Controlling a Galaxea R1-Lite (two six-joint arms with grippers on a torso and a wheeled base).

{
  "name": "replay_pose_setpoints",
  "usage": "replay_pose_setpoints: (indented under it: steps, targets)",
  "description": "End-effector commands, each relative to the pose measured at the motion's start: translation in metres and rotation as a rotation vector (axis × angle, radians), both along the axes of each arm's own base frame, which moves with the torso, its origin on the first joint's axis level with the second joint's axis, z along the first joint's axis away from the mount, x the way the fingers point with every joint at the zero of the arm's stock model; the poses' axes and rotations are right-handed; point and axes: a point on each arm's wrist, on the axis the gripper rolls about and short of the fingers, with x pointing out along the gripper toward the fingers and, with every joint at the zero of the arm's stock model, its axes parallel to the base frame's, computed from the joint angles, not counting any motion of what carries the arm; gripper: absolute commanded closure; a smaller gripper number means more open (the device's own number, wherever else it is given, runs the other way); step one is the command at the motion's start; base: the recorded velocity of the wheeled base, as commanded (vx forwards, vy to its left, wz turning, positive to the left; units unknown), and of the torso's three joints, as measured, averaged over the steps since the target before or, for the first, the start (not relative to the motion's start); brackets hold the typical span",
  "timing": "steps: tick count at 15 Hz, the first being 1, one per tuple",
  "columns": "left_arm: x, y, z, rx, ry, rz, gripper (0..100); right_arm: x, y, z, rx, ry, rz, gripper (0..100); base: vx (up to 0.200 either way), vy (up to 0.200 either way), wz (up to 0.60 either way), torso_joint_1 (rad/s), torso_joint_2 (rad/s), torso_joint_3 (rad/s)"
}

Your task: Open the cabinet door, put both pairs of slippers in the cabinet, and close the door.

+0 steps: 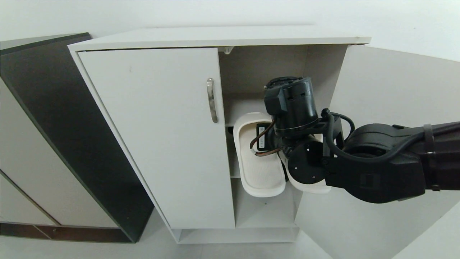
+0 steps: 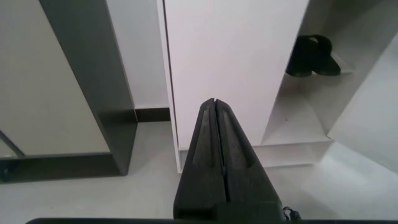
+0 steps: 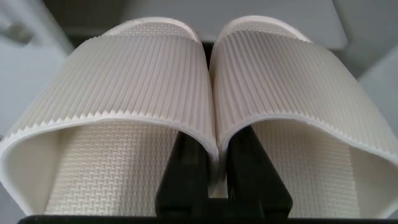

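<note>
cabinet (image 1: 154,144): plain white | handle (image 1: 212,100): silver | cream slippers (image 3: 143,81): ribbed straps, tiny diamond-grid footbeds | black slippers (image 2: 314,55): solid black, nothing fancy | left claw (image 2: 215,107): black | side unit (image 1: 54,118): charcoal side, beige front

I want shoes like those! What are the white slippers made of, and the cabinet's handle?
The white slippers look like soft foam or rubber, matte: ribbed straps and a tiny bumpy pattern on the footbeds. The handle looks like brushed metal, grey with a dull shine. Looks alone can't prove it.
</note>
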Motion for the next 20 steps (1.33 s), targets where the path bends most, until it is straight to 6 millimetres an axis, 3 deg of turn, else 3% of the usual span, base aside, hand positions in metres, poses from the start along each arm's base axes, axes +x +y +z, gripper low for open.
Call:
replay_pose_setpoints:
  steps: [1,8,14,20]
  targets:
    - [0.0,0.0,0.0,0.001,0.0,0.0,100,0.002,-0.001,0.0,0.001,-0.001,-0.005,100,0.2,0.0,0.0,0.002,0.0,0.002]
    - [0.0,0.0,0.0,0.001,0.0,0.0,100,0.006,0.001,-0.006,-0.016,0.008,-0.009,100,0.2,0.0,0.0,0.001,0.0,0.0]
    - [0.0,0.0,0.0,-0.001,0.0,0.0,100,0.012,0.006,-0.012,-0.006,-0.004,-0.01,100,0.0,0.0,0.0,0.0,0.0,0.0]
    - [0.0,0.0,0.0,-0.001,0.0,0.0,100,0.053,0.008,-0.016,0.01,-0.023,-0.063,100,0.0,0.0,0.0,0.0,0.0,0.0]
